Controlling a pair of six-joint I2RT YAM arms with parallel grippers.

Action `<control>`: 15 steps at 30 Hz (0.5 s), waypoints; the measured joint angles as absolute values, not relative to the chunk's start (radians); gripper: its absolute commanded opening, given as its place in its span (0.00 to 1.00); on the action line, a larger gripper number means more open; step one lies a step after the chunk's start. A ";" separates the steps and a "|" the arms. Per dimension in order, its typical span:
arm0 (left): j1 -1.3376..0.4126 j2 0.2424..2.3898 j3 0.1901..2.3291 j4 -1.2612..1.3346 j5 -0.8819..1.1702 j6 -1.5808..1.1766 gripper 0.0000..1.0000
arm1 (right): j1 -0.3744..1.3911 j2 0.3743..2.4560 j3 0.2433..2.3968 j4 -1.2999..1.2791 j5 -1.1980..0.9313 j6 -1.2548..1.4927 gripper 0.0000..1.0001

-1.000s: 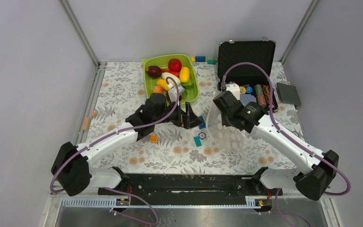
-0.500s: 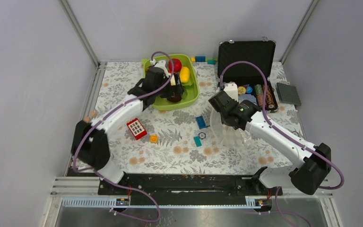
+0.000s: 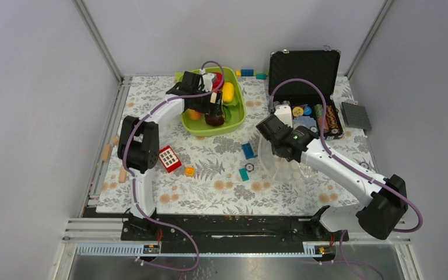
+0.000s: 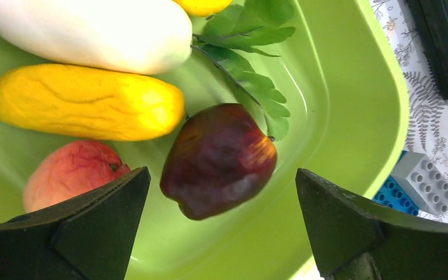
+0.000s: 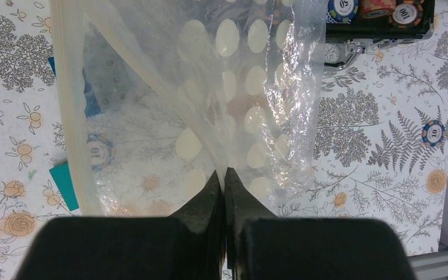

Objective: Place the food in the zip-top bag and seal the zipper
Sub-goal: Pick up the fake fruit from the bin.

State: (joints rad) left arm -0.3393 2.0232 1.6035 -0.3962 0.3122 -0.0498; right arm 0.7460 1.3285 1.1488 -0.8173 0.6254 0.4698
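The zip-top bag (image 3: pixel 283 163) lies nearest us, on the flowered table (image 3: pixel 210 186) just right of centre. The right gripper (image 5: pixel 224 181) has its fingers pressed together on a fold of the clear film. Over the last second this arm has barely shifted, so the bag sits where it did. The zipper (image 5: pixel 70 116) shows as a thicker strip down the left edge in the right wrist view. We cannot tell from here whether the mouth gapes wide enough to take a piece.

Farther off, the change is all on the left. 1 second ago that arm hung over the middle of the table, short of the green tray (image 4: pixel 350 116). Half a second ago it had reached the tray, and now it stretches deeper in. The left gripper (image 4: pixel 220 175) has its fingers wide apart, 1 on each side of the maroon fruit (image 4: pixel 219 157), neither touching it. Beyond that fruit lie the peach piece (image 4: pixel 70 172), the yellow piece (image 4: pixel 87 102) and the white piece (image 4: pixel 87 29).

We judge that the loading has only begun: all the food we can see is in the tray and none in the bag. The left arm looks set to take the maroon fruit first, while the right keeps the bag ready to receive it.
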 measured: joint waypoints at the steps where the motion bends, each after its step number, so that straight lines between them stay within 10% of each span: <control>1: -0.331 2.046 1.628 -0.401 0.327 -0.036 0.99 | 0.746 1.328 1.146 -0.814 0.623 0.468 0.00; 15: -0.335 2.183 1.699 -0.511 0.356 0.014 0.99 | 0.746 1.328 1.131 -0.792 0.609 0.461 0.00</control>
State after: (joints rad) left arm -0.3351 2.1830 1.6985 -0.5114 0.3565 0.0139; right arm 0.7460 1.3285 1.1305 -0.7921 0.6090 0.4606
